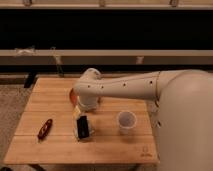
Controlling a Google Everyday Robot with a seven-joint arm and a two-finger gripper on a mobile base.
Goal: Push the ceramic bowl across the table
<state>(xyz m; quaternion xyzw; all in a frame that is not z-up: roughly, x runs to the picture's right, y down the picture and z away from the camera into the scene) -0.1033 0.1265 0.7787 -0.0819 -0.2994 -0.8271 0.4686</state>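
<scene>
Orange ceramic bowl (73, 95) shows only as a sliver behind my white arm (125, 86), up and left of the white cup (126, 121). The arm reaches leftward past the cup, then bends down. The dark gripper (82, 126) hangs low just left of the cup; whether it is spread I cannot tell. Bare table (50, 95) planks run farther left to a red tool (45, 129). A small logo (145, 151), down and right of the cup, is unreadable.

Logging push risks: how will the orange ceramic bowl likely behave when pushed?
Only an orange edge of the ceramic bowl shows behind the arm; it looks low, so likely slides rather than tips. Being round, it may veer under an off-centre push. The gripper hangs just in front, above the table.
</scene>
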